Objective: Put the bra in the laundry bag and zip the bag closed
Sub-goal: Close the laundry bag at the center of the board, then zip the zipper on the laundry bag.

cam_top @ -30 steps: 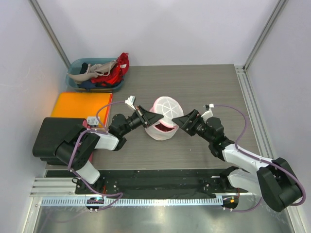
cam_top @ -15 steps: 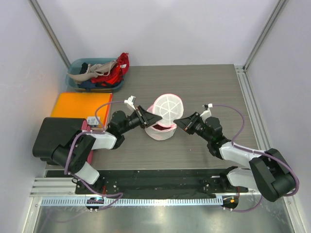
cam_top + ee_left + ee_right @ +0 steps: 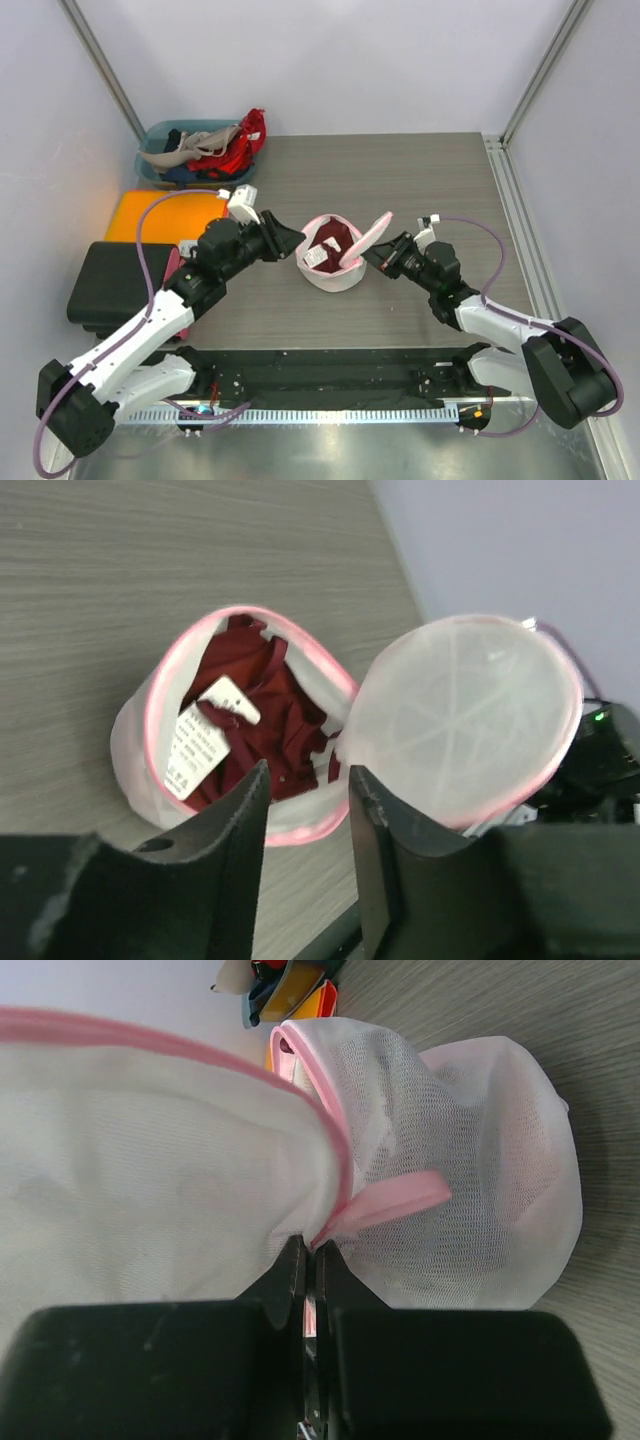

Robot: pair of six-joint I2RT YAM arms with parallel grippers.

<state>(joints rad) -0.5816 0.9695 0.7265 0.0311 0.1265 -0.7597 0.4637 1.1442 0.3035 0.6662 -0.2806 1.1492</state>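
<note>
Pinching laundry bag, right end effector, red bra inside

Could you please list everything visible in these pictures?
laundry bag: one, white mesh with pink trim, table centre, lid open
bra: one, dark red, inside the laundry bag
bin: one, teal, far left corner
clothes: heap, red, beige and dark, in the bin
board: one, orange, left side, near the bin
block: one, black, near left
table: one, grey, beneath the bag
left gripper: one, black, open beside the bag's left rim
right gripper: one, black, shut on the laundry bag's lid edge
</note>
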